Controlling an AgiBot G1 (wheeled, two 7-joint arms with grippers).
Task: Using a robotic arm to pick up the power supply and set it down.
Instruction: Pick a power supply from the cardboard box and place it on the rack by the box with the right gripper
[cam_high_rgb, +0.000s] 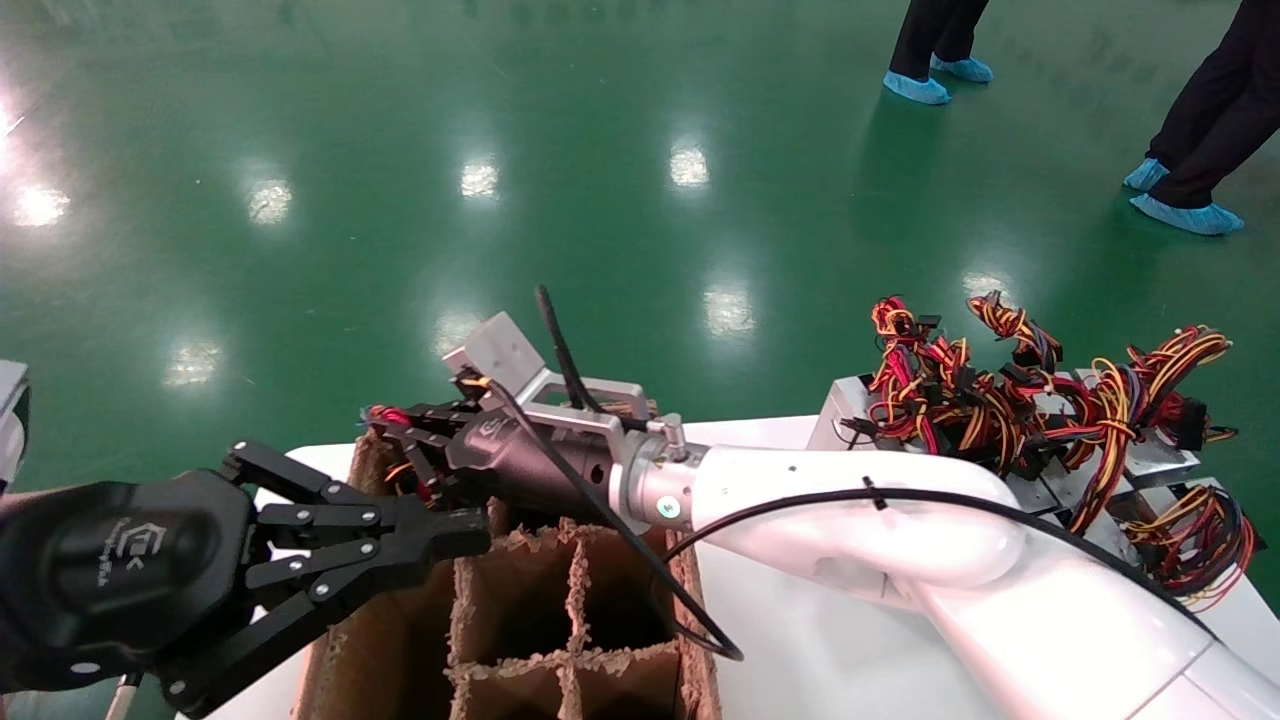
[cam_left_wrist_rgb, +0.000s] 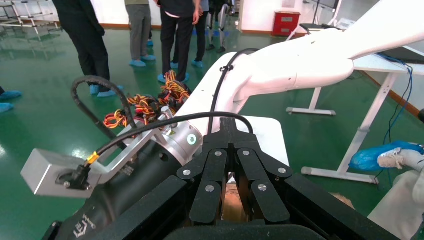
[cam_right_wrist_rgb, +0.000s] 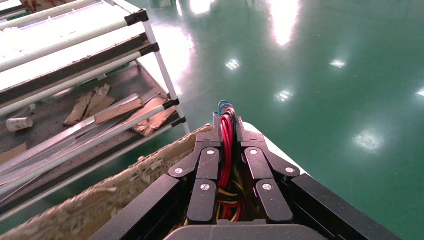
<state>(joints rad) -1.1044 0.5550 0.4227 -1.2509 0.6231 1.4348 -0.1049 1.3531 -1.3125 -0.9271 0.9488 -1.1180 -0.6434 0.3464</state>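
Grasping step: right gripper (cam_right_wrist_rgb: 227, 131) jaws clamp power supply wires (cam_right_wrist_rgb: 227, 150) over cardboard box (cam_high_rgb: 560, 600). Next: lift power supply out. Left gripper (cam_high_rgb: 440, 535) jaws closed, empty, beside.

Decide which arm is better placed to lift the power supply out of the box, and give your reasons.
Right: its tool is shut on the power supply's wires, over the far corner of the cardboard box. The left tool holds nothing.

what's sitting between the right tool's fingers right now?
In the right wrist view, a bundle of red, yellow and black wires runs between the right tool fingers, above the brown cardboard divider box.
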